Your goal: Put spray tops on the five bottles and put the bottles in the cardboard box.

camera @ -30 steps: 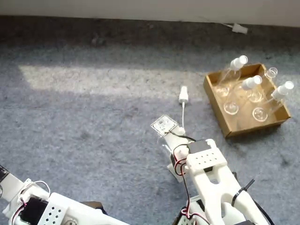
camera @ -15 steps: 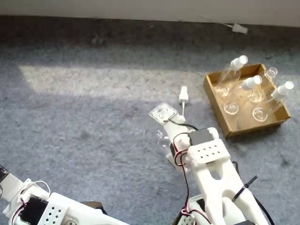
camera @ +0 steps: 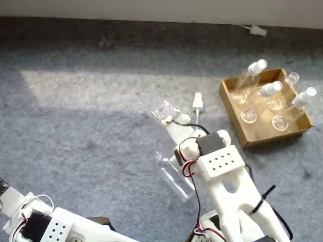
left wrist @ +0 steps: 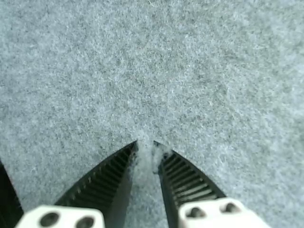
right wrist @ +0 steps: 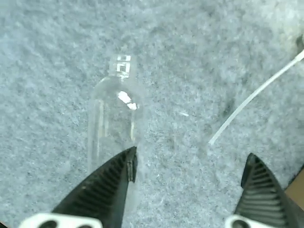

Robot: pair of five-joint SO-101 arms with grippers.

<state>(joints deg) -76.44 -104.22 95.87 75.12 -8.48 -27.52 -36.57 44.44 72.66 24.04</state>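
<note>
Over the last second the right arm (camera: 222, 164) has swung toward the left arm's side. The clear plastic bottle with an open neck (camera: 174, 174) now lies on its side on the grey carpet (camera: 91, 126), out in the open beside that arm's wrist.

The step in hand looks like the fifth bottle, which still needs its top. The white spray top with its thin dip tube (camera: 197, 102) lies on the carpet between the bottle and the brown cardboard box (camera: 277, 135). The box already holds four bottles; three wear white tops and one appears open-necked.

The next move probably calls for a firm hold on the loose bottle. Its neck has to come up so the tube can be threaded in, which is likely work for both arms.

From the right wrist, the right gripper (right wrist: 190, 156) is spread wide and holds nothing. One finger overlaps the bottle's lower end, and whether it touches I cannot tell. The tube runs off to the other side.

The high view adds the box, the spray head and how they lie to the bottle. From the left wrist, the left gripper (left wrist: 145, 145) is drawn in to a narrow slit, empty, above bare carpet.
</note>
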